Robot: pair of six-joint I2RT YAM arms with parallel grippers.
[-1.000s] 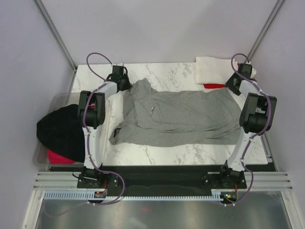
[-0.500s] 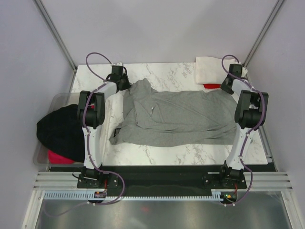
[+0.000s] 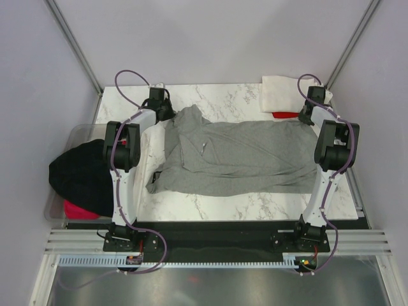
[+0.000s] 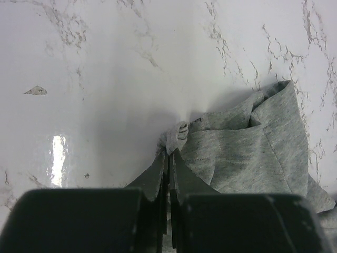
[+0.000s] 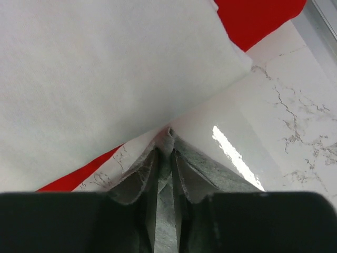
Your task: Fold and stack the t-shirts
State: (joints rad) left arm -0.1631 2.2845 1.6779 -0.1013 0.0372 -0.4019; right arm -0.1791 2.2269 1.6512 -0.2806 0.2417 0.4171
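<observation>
At the near left, a clear tub point(image 3: 51, 207) beside the marble table point(image 3: 255, 203) holds a heaped black garment point(image 3: 80, 175) over pink cloth point(image 3: 75, 209). Across the table's middle lies the grey t-shirt point(image 3: 236, 156), its long axis running left to right. Its small white logo sits in the left half, so the neck end probably points left, where the cloth is rumpled, and the hem right. Each arm has its own far corner. The left gripper point(image 4: 169, 155) is clenched on a bunched bit of grey fabric, and the right gripper point(image 5: 166, 150) is pinched onto the grey edge. Just beyond the right gripper, a folded white t-shirt point(image 5: 105, 68) rests on a red t-shirt point(image 5: 258, 18). The coming fold likely carries the far edge toward the near one.
</observation>
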